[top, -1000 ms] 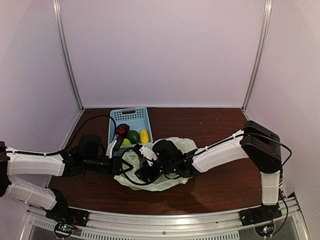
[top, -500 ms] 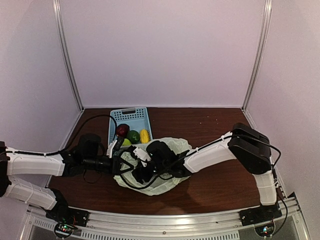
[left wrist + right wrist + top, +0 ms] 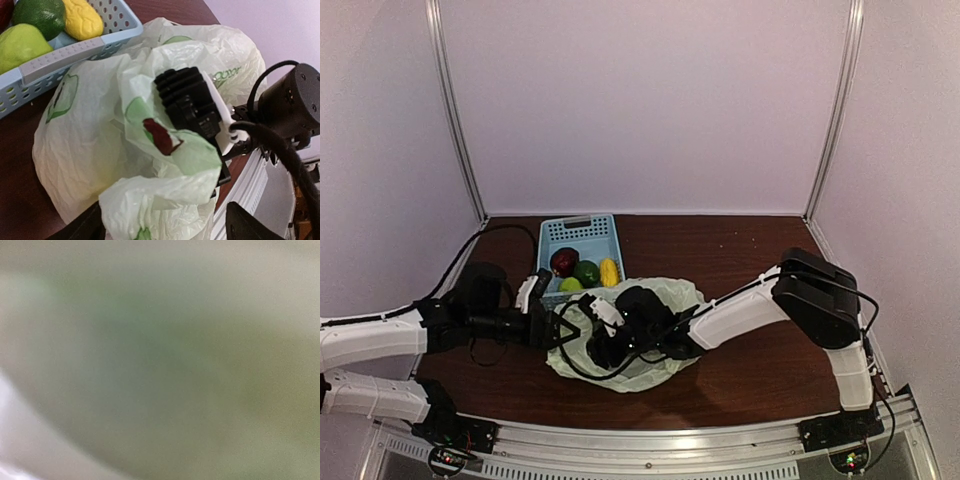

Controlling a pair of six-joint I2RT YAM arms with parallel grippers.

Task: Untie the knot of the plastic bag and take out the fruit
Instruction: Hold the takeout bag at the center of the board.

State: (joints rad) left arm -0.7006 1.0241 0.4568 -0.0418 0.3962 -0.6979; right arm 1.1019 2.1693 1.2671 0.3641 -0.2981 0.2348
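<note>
Since a second ago my left arm has drawn back leftward and its forearm has lifted, while my right arm has folded in closer to the plastic bag (image 3: 665,292). The left gripper (image 3: 560,327) now hangs at the bag's left edge, just on the near side of the light blue basket (image 3: 582,229). Its two fingers stand wide apart, with a loose fold of plastic lying between them and nothing pinched.

My right gripper (image 3: 187,107) is down at the bag, and its black body lies uncovered on top of the plastic. Its own camera gives only a pale green blur, so I cannot tell how its fingers stand.

The bag lies crumpled on the table (image 3: 750,260), against the near rim of the basket. Four pieces of fruit sit in the near end of the basket: a dark red one (image 3: 564,262), a green one (image 3: 586,271), a yellow one (image 3: 609,271) and a yellow-green one (image 3: 571,285).
</note>
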